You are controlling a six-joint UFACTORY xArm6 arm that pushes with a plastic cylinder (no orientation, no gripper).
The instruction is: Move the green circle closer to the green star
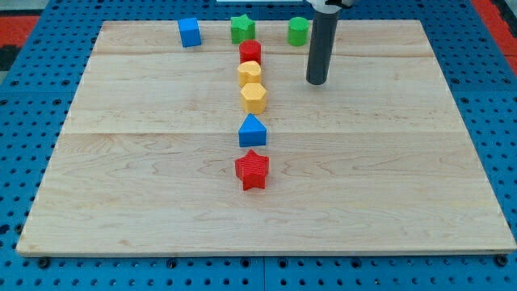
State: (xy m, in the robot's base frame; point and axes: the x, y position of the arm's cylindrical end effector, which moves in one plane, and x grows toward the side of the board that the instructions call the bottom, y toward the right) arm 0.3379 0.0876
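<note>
The green circle (298,31) stands near the board's top edge, right of centre. The green star (241,28) stands to its left, a short gap apart. My tip (317,82) is on the board below and slightly right of the green circle, not touching it. The dark rod rises from the tip to the view's top.
A red block (250,52), two yellow blocks (250,73) (254,97), a blue block with a pointed top (252,131) and a red star (252,170) form a column down the middle. A blue cube (189,32) sits top left. The wooden board (404,178) lies on blue pegboard.
</note>
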